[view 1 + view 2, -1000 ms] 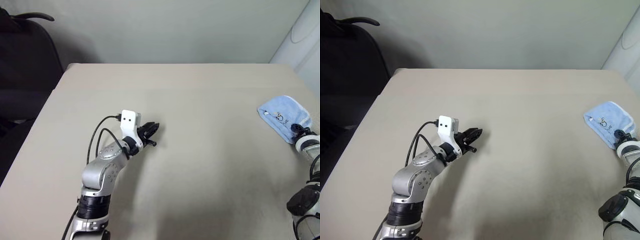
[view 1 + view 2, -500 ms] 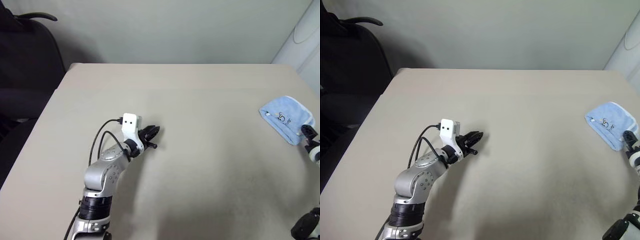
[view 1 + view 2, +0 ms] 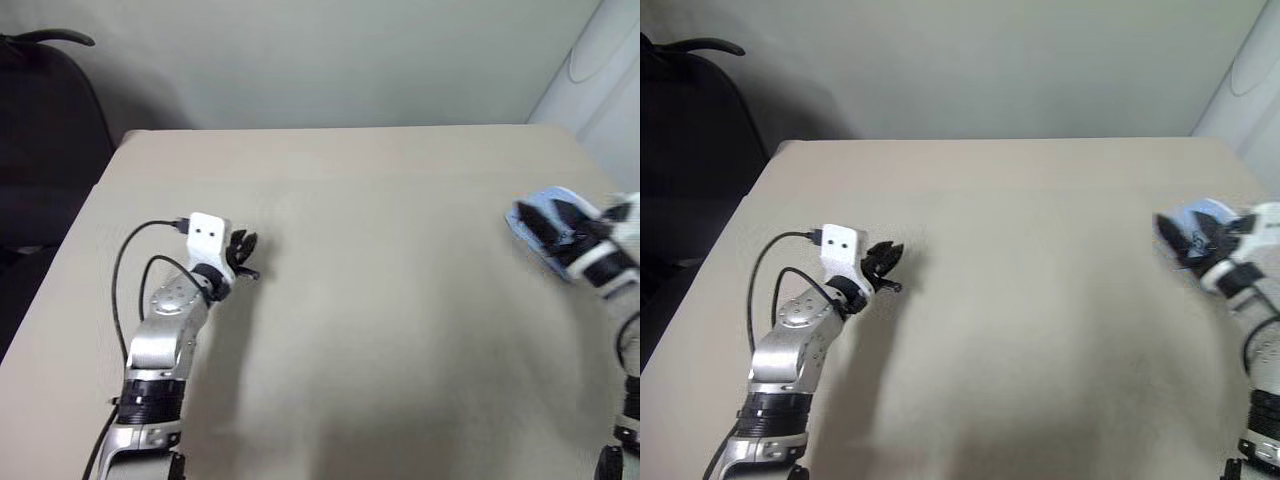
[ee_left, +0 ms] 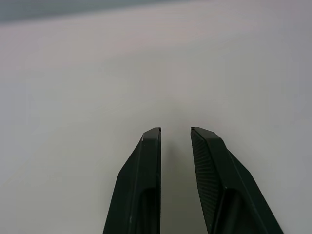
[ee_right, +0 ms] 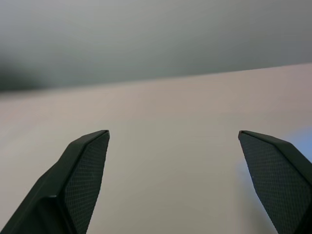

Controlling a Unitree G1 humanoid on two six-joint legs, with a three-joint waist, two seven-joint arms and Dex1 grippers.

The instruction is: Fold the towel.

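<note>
The towel (image 3: 1203, 211), a small light-blue bundle, lies near the right edge of the beige table (image 3: 400, 300). My right gripper (image 3: 548, 224) hovers just over the towel's near side and hides part of it. It is blurred in the eye views. In the right wrist view its fingers (image 5: 83, 170) stand wide open with bare table between them, and a trace of blue shows at the picture's edge. My left gripper (image 3: 243, 255) sits low over the table's left part, far from the towel. Its fingers (image 4: 146, 185) stand a narrow gap apart and hold nothing.
A black chair (image 3: 40, 120) stands beyond the table's left back corner. A white rounded object (image 3: 600, 60) rises behind the right back corner. The table's right edge runs close by the towel.
My right arm has risen and swung in from the right edge over the towel, its fingers spreading wider. My left arm has moved to the left. The camera has shifted too.
</note>
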